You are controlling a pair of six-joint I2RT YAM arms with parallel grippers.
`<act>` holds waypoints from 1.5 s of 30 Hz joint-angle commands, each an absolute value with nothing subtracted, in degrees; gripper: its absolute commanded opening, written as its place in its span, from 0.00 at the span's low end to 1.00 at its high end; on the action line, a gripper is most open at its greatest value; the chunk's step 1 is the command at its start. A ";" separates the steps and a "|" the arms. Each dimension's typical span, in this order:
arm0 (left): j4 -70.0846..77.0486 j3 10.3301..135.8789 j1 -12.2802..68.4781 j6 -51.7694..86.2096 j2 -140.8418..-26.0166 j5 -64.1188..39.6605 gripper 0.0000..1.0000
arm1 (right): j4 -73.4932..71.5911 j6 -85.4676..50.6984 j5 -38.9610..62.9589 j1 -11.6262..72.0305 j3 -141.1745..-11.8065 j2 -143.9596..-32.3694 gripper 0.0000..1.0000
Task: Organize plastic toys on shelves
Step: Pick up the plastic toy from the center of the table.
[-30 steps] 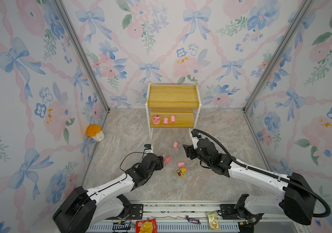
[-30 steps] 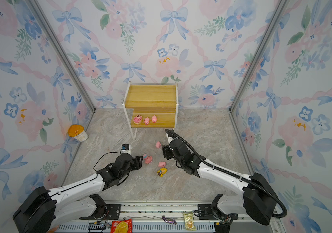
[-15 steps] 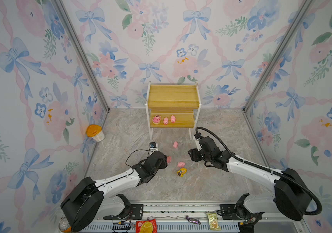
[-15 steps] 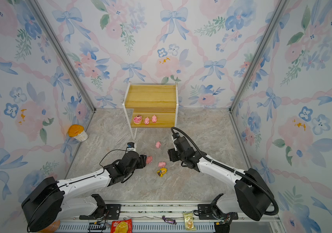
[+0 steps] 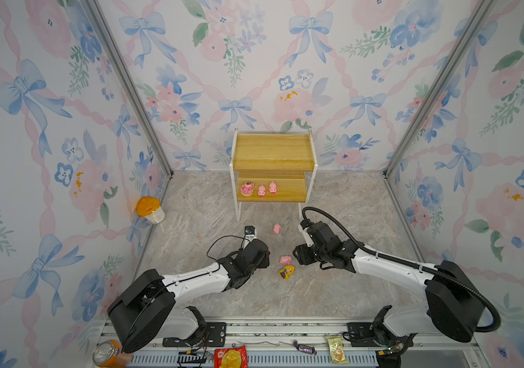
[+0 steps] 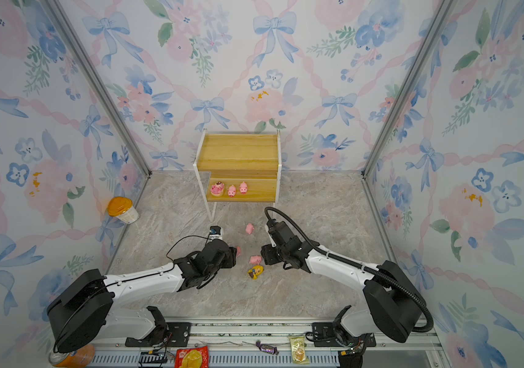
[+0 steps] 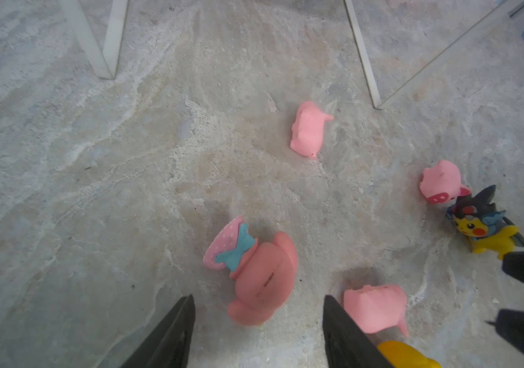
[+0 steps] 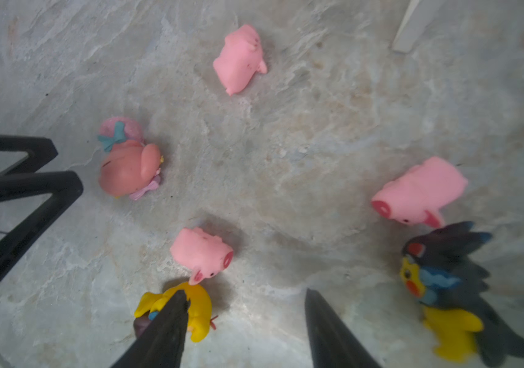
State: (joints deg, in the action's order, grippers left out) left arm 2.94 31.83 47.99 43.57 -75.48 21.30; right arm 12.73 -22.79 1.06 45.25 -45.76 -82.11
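The shelves (image 5: 273, 165) (image 6: 238, 159) stand at the back wall. Their lower board carries a pig on a round base (image 5: 247, 188) and two small pigs (image 5: 261, 191). On the floor lie loose plastic toys: a pink hatted figure (image 7: 260, 277) (image 8: 127, 165), pigs (image 7: 308, 132) (image 7: 374, 307) (image 8: 420, 191), a yellow-haired doll (image 5: 287, 271) (image 8: 197, 306) and a black-and-yellow creature (image 8: 445, 286). My left gripper (image 7: 259, 301) is open, with the hatted figure's end between its tips, untouched. My right gripper (image 8: 244, 306) is open over bare floor, one finger (image 8: 171, 318) above the doll.
An orange-lidded cup (image 5: 149, 210) sits by the left wall. The shelf's white legs (image 7: 95, 41) stand just behind the loose toys. Snack packets (image 5: 230, 357), a wrapped candy (image 5: 303, 347) and an orange can (image 5: 109, 353) lie on the front rail. Both arms meet mid-floor.
My left gripper has slid right, up to the hatted figure. My right gripper has come forward and down beside the pig and doll, and its jaws have narrowed.
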 commanded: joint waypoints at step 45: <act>0.70 31.03 47.42 43.80 -71.07 21.55 0.65 | 8.05 -44.82 14.37 37.92 -56.72 -97.03 0.38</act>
